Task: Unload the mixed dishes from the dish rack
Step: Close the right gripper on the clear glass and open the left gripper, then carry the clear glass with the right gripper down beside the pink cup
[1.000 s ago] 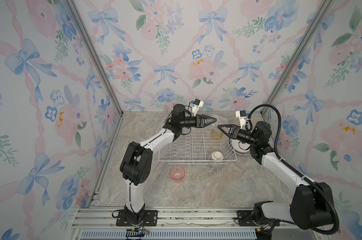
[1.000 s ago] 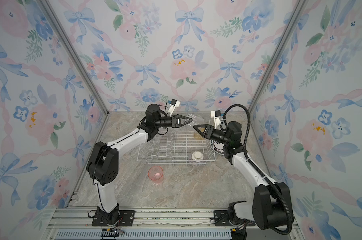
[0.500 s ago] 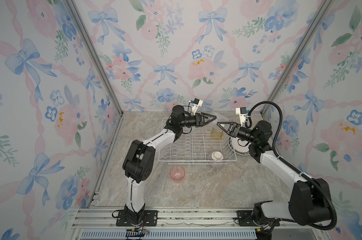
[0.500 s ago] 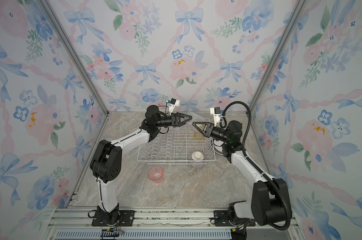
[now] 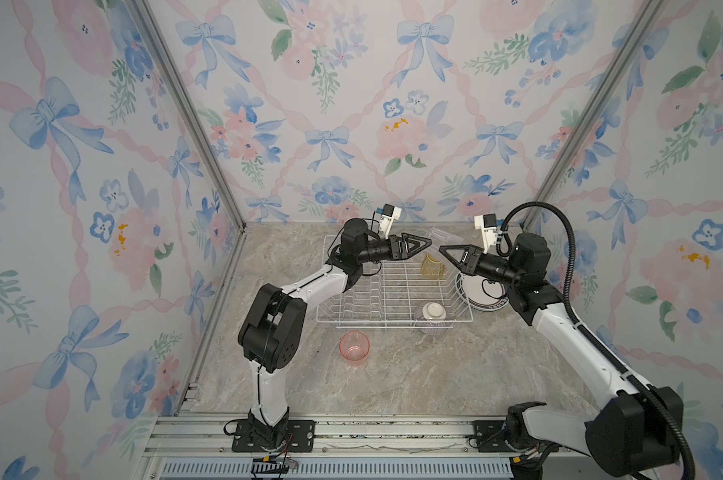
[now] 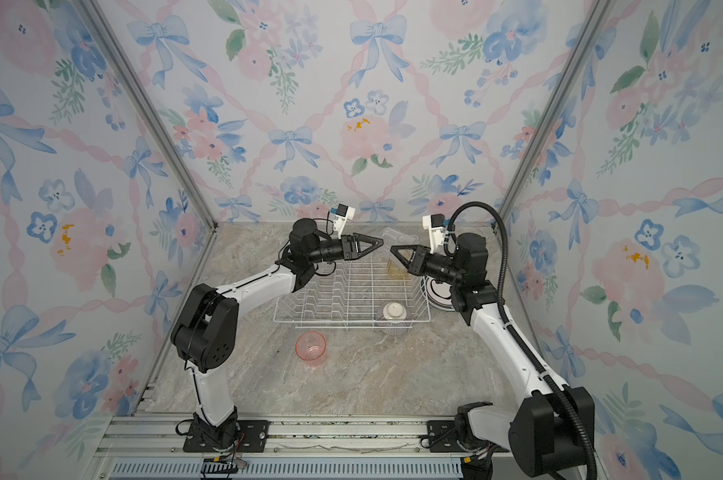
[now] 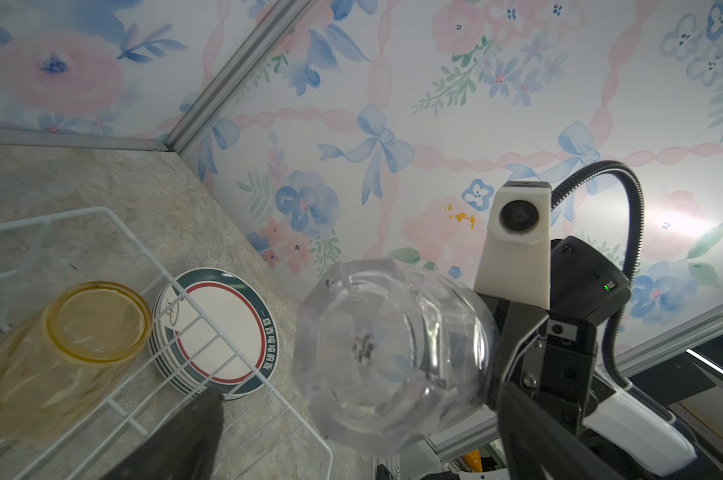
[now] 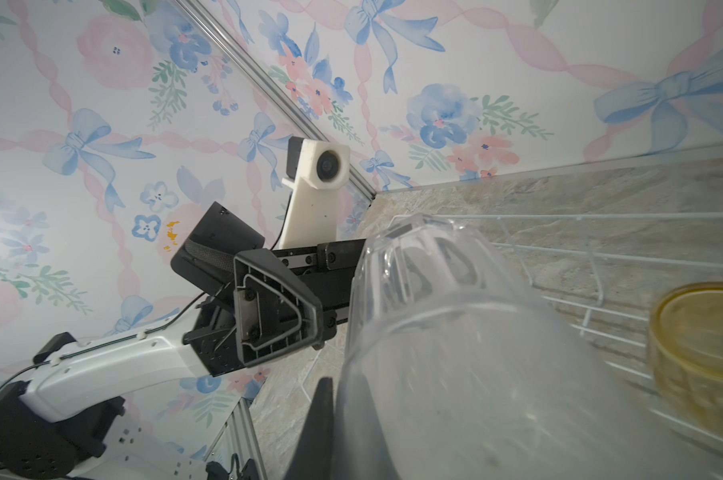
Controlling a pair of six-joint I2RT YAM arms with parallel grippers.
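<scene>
Clear faceted tumbler (image 7: pixel 393 353), white wire rack (image 5: pixel 372 299)

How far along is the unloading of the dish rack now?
Done: pink tumbler and stacked plates are on the table. In hand: right gripper shut on the clear tumbler; left gripper open beside it. Left: yellow tumbler and striped bowl in the dish rack.

White Chinese characters run along the green rim of the top plate (image 7: pixel 232 308), too small to read surely, and a blurred dark mark sits on the base of the clear tumbler (image 7: pixel 393 357).
</scene>
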